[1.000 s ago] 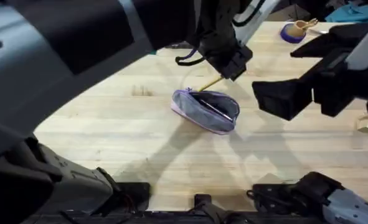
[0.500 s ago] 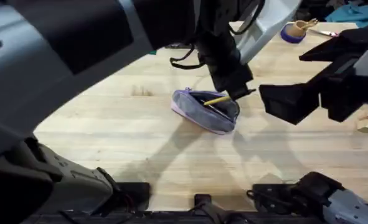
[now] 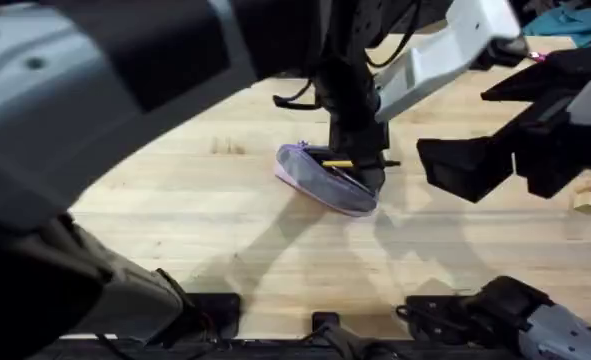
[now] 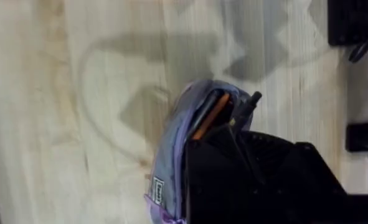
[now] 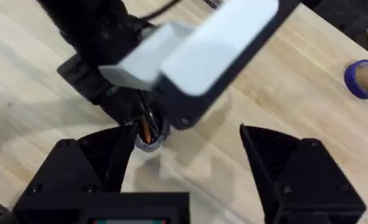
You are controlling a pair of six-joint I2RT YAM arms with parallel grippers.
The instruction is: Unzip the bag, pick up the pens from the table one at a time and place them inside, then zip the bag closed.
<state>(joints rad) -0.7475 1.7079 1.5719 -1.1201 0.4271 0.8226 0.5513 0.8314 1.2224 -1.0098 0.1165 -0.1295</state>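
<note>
Nearest to you in the overhead view, the left arm rises close under the camera, large and blurred, and reaches across the middle of the table (image 3: 175,230). Its left gripper (image 3: 360,165) is down at the bag (image 3: 320,180), right over the open top at the bag's right end. Its fingers are closed.

The bag lies on the pale planks a little beyond the table's center, lilac with its zip open. 1 pen (image 3: 337,162) shows as a short yellowish stick across the opening, held in the left gripper. From the left wrist camera you see another pen (image 4: 210,116) as an orange-tan sliver inside the bag (image 4: 171,162) mouth, close to the gripper's black front edge.

To the right, the right gripper (image 3: 475,165) hangs above the table, apart from the bag. Its 2 black fingers (image 5: 71,168) stand wide apart with nothing between them.

Farther off, a small roll of purple tape (image 5: 361,78) sits near the table's far edge.
</note>
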